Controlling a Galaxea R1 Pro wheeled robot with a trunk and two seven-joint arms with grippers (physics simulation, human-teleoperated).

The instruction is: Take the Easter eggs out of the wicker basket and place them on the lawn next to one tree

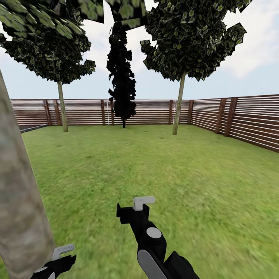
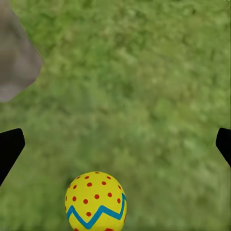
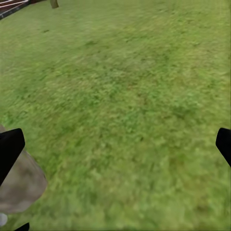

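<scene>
The head view looks across the lawn (image 1: 155,166) of the garden toward a brown slatted fence (image 1: 252,120). A thick, mottled grey-brown tree (image 1: 17,201) trunk rises at the near left, just beside the left tool (image 1: 62,252), whose pale fingertip shows low by the trunk's base. The right tool (image 1: 141,203) is held out in front over the grass, near the middle of the view, with one pale finger (image 1: 143,201) visible at the end of its black arm. Farther off stand two thin-trunked trees, one to the left (image 1: 62,110) and one to the right (image 1: 179,104), with a narrow black cypress-like tree (image 1: 122,77) between them near the fence.

In the left wrist view, one Easter egg (image 2: 96,201), yellow with red dots and a blue zigzag band, lies on the grass, with the grey trunk (image 2: 14,57) near it. The left tool (image 2: 115,144) is spread wide, its two dark fingers at the picture's opposite edges and apart from the egg, gripping nothing.

In the right wrist view, the right tool (image 3: 115,147) is likewise spread wide over bare grass, pinching nothing, and the base of the trunk (image 3: 21,185) shows beside one finger
</scene>
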